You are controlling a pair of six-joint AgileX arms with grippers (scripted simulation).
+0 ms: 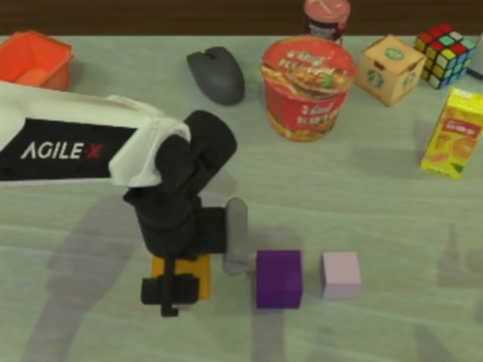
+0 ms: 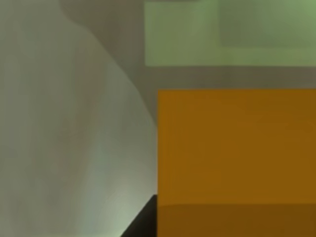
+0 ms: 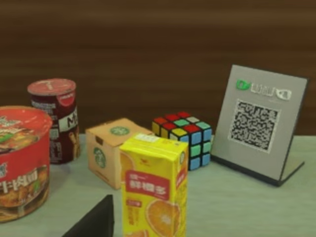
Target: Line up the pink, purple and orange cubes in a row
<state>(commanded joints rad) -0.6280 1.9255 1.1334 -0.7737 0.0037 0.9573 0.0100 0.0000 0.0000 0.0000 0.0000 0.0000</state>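
We are taking the purple cube point(image 1: 278, 278) as our landmark. To its far upper left an orange bin point(image 1: 34, 59) is sitting at the counter's point(image 1: 362, 204) left back corner. Directly left of the purple cube, our left gripper point(image 1: 173, 290) is hanging over the orange cube point(image 1: 202, 275), whose top is mostly hidden beneath the black wrist; whether the fingers are closed on the cube or merely straddling it we cannot tell. A narrow strip of bare counter is separating orange from purple. Just right of the purple cube, apart from it by a small gap, the pink cube point(image 1: 339, 274) is resting, so the three are lying roughly in one line near the front edge.

Well behind the purple cube, a grey mouse point(image 1: 216, 74), a red noodle cup point(image 1: 307, 87), a dark red can point(image 1: 326, 16), a tan box point(image 1: 389, 69), a puzzle cube point(image 1: 445, 53) and a juice carton point(image 1: 453, 132) are crowding the back, leaving the middle of the counter open between them and the row.

The left wrist view is showing only the orange cube's face point(image 2: 237, 158) close up, with a dark finger tip point(image 2: 140, 224) beside it. The right wrist view is adding a QR sign point(image 3: 256, 123) beside the puzzle cube point(image 3: 183, 136), which the top view barely catches; our right gripper is barely in view, parked by the juice carton point(image 3: 154, 187).
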